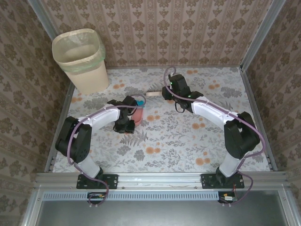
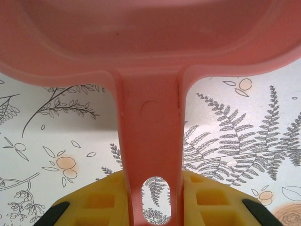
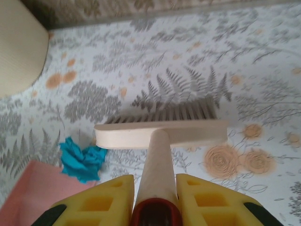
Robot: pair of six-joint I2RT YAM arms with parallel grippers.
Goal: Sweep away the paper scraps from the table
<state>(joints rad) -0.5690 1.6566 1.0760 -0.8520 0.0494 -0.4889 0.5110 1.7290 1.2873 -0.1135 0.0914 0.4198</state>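
1. The left end effector (image 2: 153,200) is clamped on the handle of the pink dustpan (image 2: 150,37). In the top view the pan sits near the middle of the desk (image 1: 178,141).
2. The right end effector (image 3: 155,200) is clamped on the handle of the brush (image 3: 162,132), with the bristles on the cloth at the far side of the head.
3. A teal paper scrap (image 3: 82,160) lies at about 8 o'clock from the brush head, right against the pan's edge. We cannot tell whether it rests on the lip or just off it.
4. Risk: the bristles are at 12 o'clock of the head and the scrap is on the handle side. We judge that a stroke begun from here would pass the scrap and leave it lying.
5. Risk: the crumpled paper is light, so a quick flick could bounce it over the pan's edge or off to 9 o'clock.
6. Risk: if the pan's lip lifts or tilts off the cloth, the scrap could slide under it.
7. Risk: the two end effectors work close together, so a wide brush stroke toward 9 o'clock could knock the pan.
8. The bin (image 1: 80,56) stands at the desk's 10 o'clock corner. Tipping the pan on the way there could spill the scrap.
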